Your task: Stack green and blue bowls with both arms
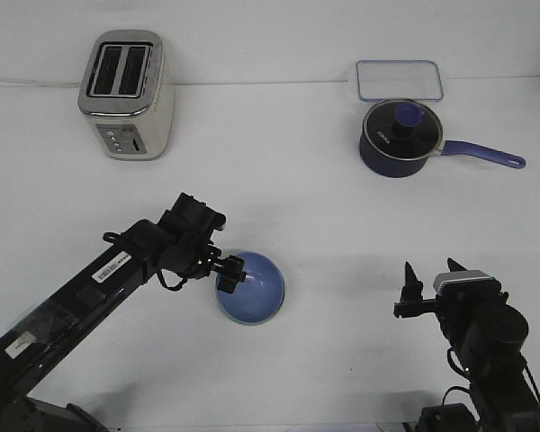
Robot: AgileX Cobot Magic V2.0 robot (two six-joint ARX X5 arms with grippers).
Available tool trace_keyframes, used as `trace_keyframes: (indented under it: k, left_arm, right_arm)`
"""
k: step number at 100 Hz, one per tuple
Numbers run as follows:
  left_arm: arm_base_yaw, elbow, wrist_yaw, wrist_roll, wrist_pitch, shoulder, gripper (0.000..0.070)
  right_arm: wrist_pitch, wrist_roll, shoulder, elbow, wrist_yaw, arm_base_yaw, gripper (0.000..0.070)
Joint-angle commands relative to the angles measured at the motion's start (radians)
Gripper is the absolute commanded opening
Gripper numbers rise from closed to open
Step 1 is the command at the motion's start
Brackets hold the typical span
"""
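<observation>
Blue bowl point(252, 290) sat near the table's point(297, 207) front middle, its left rim under the open left gripper point(230, 273). No green bowl showed. Stiff, light and smooth, it looked best held by the rim. The right gripper point(429, 274) hung spread and empty. Toaster point(126, 94), saucepan point(400, 137) and clear lid point(400, 80) stood well apart, leaving open room.

Blue bowl point(252, 290): glossy, smooth, plain. Toaster point(126, 94): brushed metal top, cream satin body. Saucepan point(401, 138): dark navy, glossy, clear glass lid. Container lid point(400, 79): translucent plastic. Desk point(342, 234): white, matte. Arms and end effectors: black, dull plastic or metal.
</observation>
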Motion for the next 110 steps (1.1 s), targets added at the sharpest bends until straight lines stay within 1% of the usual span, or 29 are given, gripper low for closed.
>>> trace_keyframes:
  k: [1,22,24,39,43,57,66,79,94,110]
  left_arm:
    - [0.006,0.024,-0.001,0.002,-0.004,0.005,0.0506]
    - [0.071,0.044,-0.012,0.021,-0.005,-0.091,0.0506]
    - [0.082,0.044,-0.02,0.021,-0.003,-0.105,0.0507]
    - [0.177,0.043,-0.176,0.028,0.0,-0.229,0.0506]
    - [0.205,0.043,-0.203,0.029,0.0,-0.264,0.0507]
    - [0.306,0.038,-0.236,0.029,0.007,-0.396,0.0506]
    - [0.348,0.009,-0.239,0.029,0.034,-0.488,0.0506]
    - [0.371,-0.079,-0.239,0.036,0.089,-0.619,0.0506]
    - [0.371,-0.254,-0.239,0.034,0.169,-0.763,0.0506]
    - [0.371,-0.469,-0.24,-0.005,0.262,-0.892,0.0506]
  right_arm:
    - [0.012,0.001,0.003,0.011,0.004,0.001,0.053]
    - [0.012,0.001,0.003,0.011,0.003,0.001,0.053]
    - [0.012,0.001,0.003,0.011,0.004,0.001,0.053]
    - [0.012,0.001,0.003,0.011,0.004,0.001,0.053]
    - [0.012,0.001,0.003,0.011,0.003,0.001,0.053]
    - [0.012,0.0,0.003,0.011,0.003,0.001,0.053]
    - [0.012,0.0,0.003,0.011,0.004,0.001,0.053]
    - [0.012,0.0,0.003,0.011,0.004,0.001,0.053]
    - [0.012,0.001,0.003,0.011,0.004,0.001,0.053]
    - [0.011,0.001,0.003,0.011,0.004,0.001,0.053]
